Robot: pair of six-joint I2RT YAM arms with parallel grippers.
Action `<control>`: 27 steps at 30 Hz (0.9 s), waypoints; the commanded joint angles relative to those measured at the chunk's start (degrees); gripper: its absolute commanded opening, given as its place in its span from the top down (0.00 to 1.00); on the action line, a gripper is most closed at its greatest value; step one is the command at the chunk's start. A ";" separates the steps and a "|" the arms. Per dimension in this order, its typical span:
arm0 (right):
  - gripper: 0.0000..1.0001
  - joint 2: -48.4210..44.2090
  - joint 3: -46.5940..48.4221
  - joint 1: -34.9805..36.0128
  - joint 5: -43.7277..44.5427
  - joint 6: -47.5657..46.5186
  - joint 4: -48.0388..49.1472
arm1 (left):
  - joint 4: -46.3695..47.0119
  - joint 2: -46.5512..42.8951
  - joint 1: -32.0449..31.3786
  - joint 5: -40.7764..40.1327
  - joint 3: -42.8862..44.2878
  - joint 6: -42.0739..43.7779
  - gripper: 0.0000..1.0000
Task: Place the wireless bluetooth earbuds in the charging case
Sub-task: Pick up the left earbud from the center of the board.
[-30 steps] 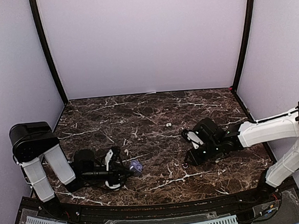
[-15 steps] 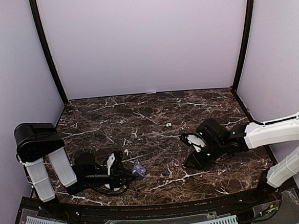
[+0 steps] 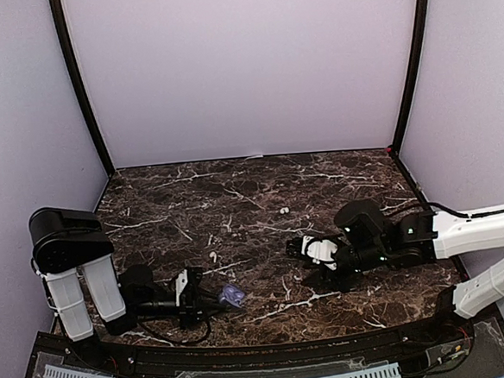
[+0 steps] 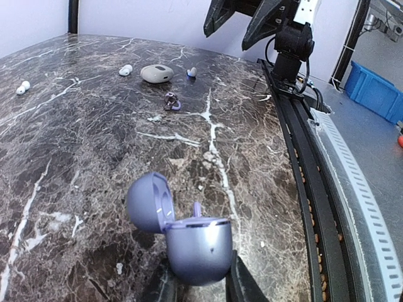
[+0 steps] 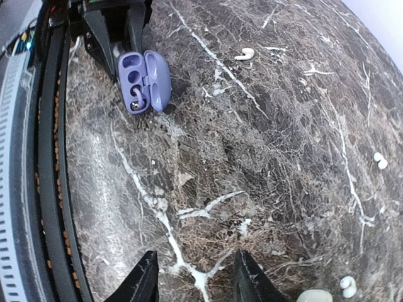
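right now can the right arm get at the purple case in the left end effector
probably yes: only bare marble table lies between the open right end effector and the purple case. the left end effector clamps its base, leaving the wells exposed

Clear lane between the arms, clutter at either end.
Seen from above, the table (image 3: pixel 337 170) lies bare from 10 to 2 o'clock except one white earbud (image 3: pixel 282 210). At 7 o'clock the left gripper (image 3: pixel 216 299) and its clamped lavender case (image 3: pixel 232 295) block the way; at 4 o'clock the right gripper (image 5: pixel 196 280), jaws apart, stands beside a cream case (image 4: pixel 157 73) and a dark bud (image 4: pixel 170 100).
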 commanded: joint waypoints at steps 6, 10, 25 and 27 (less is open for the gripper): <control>0.68 7.48 5.40 9.37 13.83 -22.83 -11.16 | 12.91 -3.18 -0.88 7.71 -1.05 15.51 0.88; 0.70 6.01 4.51 10.04 13.29 -25.53 -10.32 | 12.83 -4.62 -0.80 9.74 -0.38 23.73 0.91; 0.76 6.35 5.68 1.37 3.54 -23.16 -12.59 | 10.57 -3.88 9.22 22.88 8.28 26.54 0.98; 0.73 5.75 6.60 0.06 1.03 -17.24 -12.60 | 9.39 -4.17 9.90 22.54 8.61 27.20 0.97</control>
